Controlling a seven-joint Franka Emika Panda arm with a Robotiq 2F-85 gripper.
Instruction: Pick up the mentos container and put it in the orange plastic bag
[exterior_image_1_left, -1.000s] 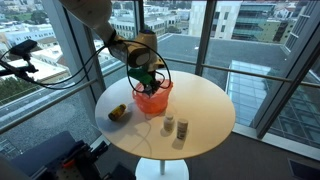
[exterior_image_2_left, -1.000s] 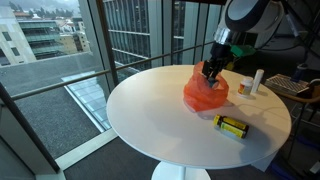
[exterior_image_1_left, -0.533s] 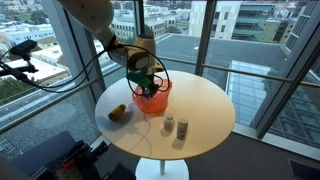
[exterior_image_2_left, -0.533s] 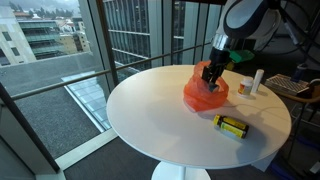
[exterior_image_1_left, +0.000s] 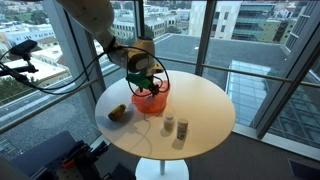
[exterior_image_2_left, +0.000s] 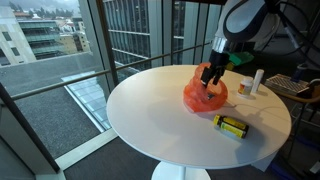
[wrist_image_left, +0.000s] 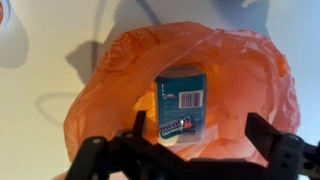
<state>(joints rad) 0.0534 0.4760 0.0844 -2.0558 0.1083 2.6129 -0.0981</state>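
In the wrist view the blue mentos container (wrist_image_left: 180, 100) lies inside the open orange plastic bag (wrist_image_left: 105, 95), label facing up. My gripper (wrist_image_left: 200, 135) hangs just above the bag's mouth and is open. Its dark fingers (wrist_image_left: 262, 130) stand wide on either side of the container and do not touch it. In both exterior views the gripper (exterior_image_1_left: 147, 82) (exterior_image_2_left: 212, 74) sits over the orange bag (exterior_image_1_left: 152, 101) (exterior_image_2_left: 203, 97) on the round white table (exterior_image_1_left: 205, 100). The container is hidden inside the bag there.
A yellow object (exterior_image_1_left: 118, 111) (exterior_image_2_left: 232, 126) lies on the table near the bag. Two small bottles (exterior_image_1_left: 169, 125) (exterior_image_2_left: 247, 87) stand close to the table's edge. Glass walls surround the table (exterior_image_2_left: 150, 110), and a camera tripod (exterior_image_1_left: 22, 55) stands to one side.
The jaws have opened and let go of the mentos container, which now rests in the bag. The arm has barely moved.
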